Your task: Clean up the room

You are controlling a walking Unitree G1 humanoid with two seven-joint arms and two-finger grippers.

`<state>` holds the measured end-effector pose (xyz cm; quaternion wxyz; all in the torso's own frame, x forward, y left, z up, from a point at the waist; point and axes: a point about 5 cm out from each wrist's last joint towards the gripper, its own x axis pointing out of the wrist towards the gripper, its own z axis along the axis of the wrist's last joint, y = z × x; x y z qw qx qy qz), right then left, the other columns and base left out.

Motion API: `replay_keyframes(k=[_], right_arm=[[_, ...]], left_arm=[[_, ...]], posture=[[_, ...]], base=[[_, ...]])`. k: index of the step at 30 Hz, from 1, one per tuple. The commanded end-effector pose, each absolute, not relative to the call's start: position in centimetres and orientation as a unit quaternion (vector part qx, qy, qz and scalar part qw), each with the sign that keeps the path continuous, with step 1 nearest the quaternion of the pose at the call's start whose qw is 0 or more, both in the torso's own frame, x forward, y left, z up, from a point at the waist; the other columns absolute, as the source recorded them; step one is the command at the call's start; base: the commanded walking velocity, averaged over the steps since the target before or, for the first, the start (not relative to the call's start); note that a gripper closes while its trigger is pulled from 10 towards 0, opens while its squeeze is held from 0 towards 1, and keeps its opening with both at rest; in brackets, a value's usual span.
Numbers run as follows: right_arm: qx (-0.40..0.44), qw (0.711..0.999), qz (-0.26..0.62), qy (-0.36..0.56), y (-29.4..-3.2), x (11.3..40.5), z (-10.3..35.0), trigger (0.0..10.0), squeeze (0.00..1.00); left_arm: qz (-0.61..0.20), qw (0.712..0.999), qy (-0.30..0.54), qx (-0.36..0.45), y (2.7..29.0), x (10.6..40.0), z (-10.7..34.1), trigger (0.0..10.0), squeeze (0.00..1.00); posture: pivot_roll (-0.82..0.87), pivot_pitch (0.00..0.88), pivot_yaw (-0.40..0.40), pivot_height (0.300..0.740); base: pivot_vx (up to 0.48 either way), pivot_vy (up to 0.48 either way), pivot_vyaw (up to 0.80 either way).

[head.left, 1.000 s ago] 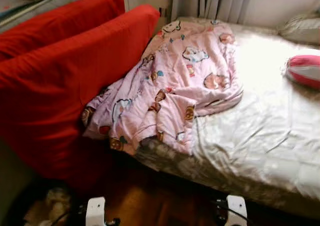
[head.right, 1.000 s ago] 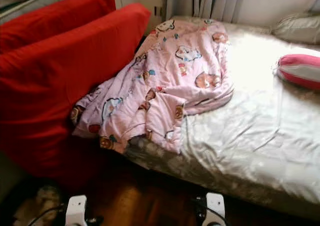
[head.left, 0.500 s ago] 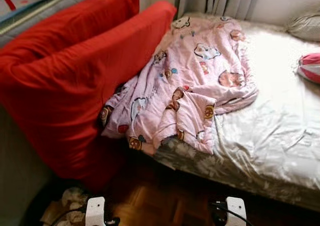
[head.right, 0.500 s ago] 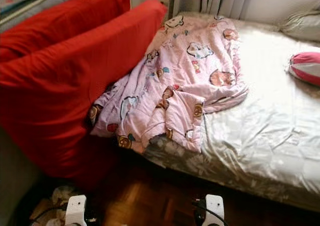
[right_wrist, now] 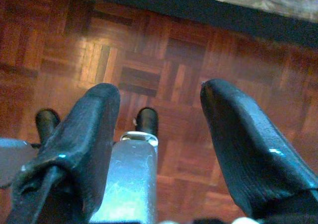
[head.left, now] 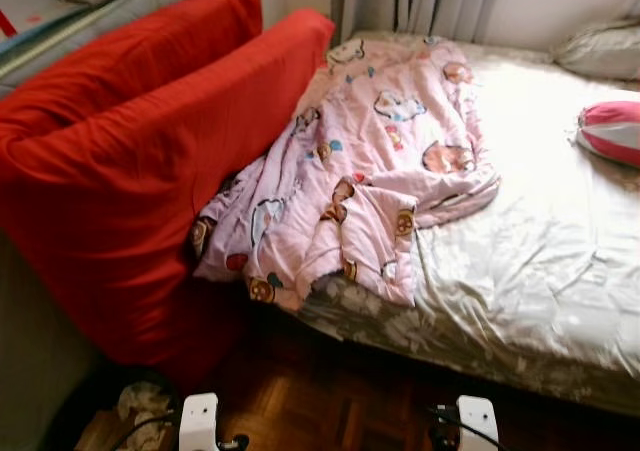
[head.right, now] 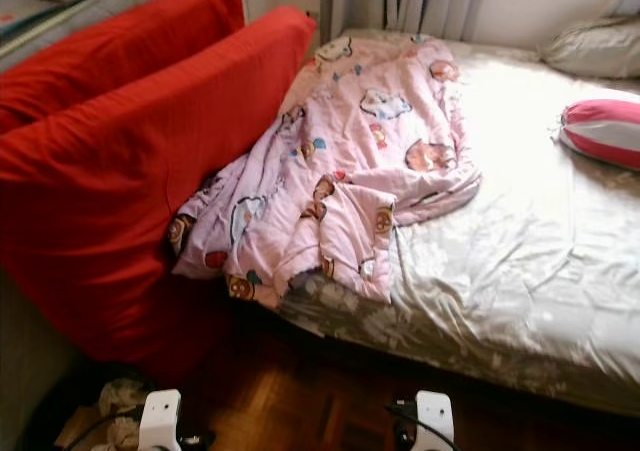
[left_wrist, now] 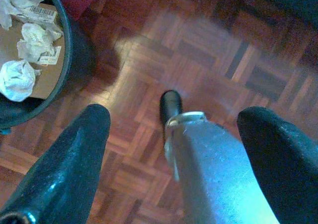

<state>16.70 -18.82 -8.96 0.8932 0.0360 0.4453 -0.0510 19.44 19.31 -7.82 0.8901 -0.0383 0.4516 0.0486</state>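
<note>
A crumpled pink blanket (head.left: pixel 370 161) with cartoon prints lies on the left part of the bed (head.left: pixel 540 271), one corner hanging over the bed's near edge. A pink and grey striped pillow (head.left: pixel 612 131) rests at the bed's right side. Both arms hang low over the parquet floor in front of the bed. My left gripper (left_wrist: pixel 174 115) is open with nothing between its fingers, beside a dark bin (left_wrist: pixel 67 45) holding crumpled paper. My right gripper (right_wrist: pixel 160 91) is open and empty above the floor, near the bed's base.
Two big red cushions (head.left: pixel 150 161) stand against the bed's left side. A grey pillow (head.left: pixel 600 49) lies at the far right corner, with curtains (head.left: pixel 420 1) behind the bed. Parquet floor (head.left: pixel 340 411) runs between me and the bed.
The whole picture has swung sideways and back, so the camera moved. Blanket, cushions and pillow lie as before.
</note>
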Motion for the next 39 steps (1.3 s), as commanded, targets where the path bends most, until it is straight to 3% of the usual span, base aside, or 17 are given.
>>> replay_keyframes(k=[1, 4, 29, 32, 39], right_arm=[[0.034, 0.893, -0.041, 0.446, -18.41, 16.71, -9.0, 10.0, 0.0], [0.029, 0.892, -0.039, 0.449, -18.46, 16.62, -9.04, 10.0, 0.0], [0.029, 0.896, -0.03, 0.442, -18.52, 17.02, -8.84, 10.0, 0.0], [0.029, 0.896, -0.027, 0.442, -18.54, 17.03, -8.83, 10.0, 0.0], [0.045, 0.897, -0.036, 0.438, -18.41, 17.25, -8.75, 10.0, 0.0]], left_arm=[[0.051, 0.88, 0.471, -0.034, 19.63, 18.3, -8.37, 10.0, 0.0], [0.049, 0.88, 0.471, -0.034, 19.62, 18.3, -8.37, 10.0, 0.0], [0.051, 0.882, 0.468, -0.04, 19.51, 18.27, -8.38, 10.0, 0.0], [0.05, 0.882, 0.467, -0.04, 19.51, 18.29, -8.37, 10.0, 0.0], [0.04, 0.884, 0.465, -0.032, 19.44, 18.46, -8.29, 10.0, 0.0]], posture=[[0.08, 0.105, -0.007, 0.728], [0.08, 0.101, -0.009, 0.728], [0.07, 0.088, -0.014, 0.728], [0.07, 0.09, -0.016, 0.728], [0.07, 0.113, -0.016, 0.728]], base=[[0.274, 0.0, 0.69], [0.276, 0.0, 0.8], [0.282, 0.0, 0.0], [0.271, 0.0, 0.8], [0.0, 0.0, 0.19]])
